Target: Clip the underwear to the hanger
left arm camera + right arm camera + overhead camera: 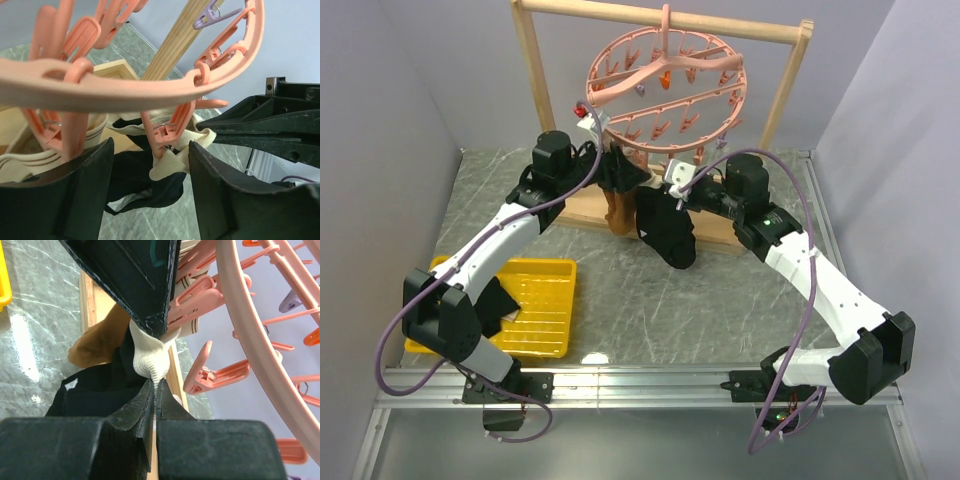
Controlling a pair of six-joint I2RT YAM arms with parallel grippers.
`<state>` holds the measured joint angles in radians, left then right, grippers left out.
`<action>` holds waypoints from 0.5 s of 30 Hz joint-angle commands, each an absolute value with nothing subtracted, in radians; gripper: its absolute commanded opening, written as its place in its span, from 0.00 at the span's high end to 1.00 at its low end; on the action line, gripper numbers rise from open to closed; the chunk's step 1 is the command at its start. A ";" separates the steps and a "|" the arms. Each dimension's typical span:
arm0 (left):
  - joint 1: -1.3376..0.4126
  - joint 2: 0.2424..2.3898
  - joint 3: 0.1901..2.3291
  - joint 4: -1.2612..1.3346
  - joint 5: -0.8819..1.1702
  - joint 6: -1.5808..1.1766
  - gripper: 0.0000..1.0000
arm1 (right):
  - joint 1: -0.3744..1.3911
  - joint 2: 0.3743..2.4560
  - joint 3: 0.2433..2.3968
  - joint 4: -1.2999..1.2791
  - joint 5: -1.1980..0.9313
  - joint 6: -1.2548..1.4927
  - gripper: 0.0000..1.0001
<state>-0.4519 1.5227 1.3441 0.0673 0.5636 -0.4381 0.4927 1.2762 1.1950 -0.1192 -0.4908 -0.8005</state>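
The underwear (666,236) is suspended below the near edge of the hanger (125,92), its black body hanging free above the table and just beside a brown garment (617,212) already on the ring. The pale waistband (150,359) is pinched between the fully closed jaws of the right gripper (156,390); this grip is judged to hold the band raised and taut at peg height so that it can be fed into a clip. The left gripper (150,150) is spread wide, with one finger on each side of a pink peg (167,125), and nothing is held by it. The lower end of that peg appears to be seated on a fold of the waistband, though a firm bite cannot be confirmed. The hanger is carried on the wooden frame (534,90), which keeps the pegs within reach of both arms.
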 commanded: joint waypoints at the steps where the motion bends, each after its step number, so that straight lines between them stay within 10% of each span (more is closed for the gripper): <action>1: -0.437 1.459 1.316 0.087 0.581 -0.457 0.33 | 0.485 1.285 1.252 -0.077 -0.492 -0.787 1.00; 10: -0.399 1.410 1.270 0.086 0.571 -0.462 0.31 | 0.538 1.310 1.218 -0.061 -0.479 -0.744 1.00; 15: -0.362 1.430 1.282 0.067 0.543 -0.472 0.31 | 0.590 1.327 1.203 -0.064 -0.472 -0.697 0.64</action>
<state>-0.3824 1.4433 1.2793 0.0639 0.5591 -0.4580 0.5606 1.3247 1.1965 -0.1070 -0.4816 -0.7395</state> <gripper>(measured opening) 0.687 0.321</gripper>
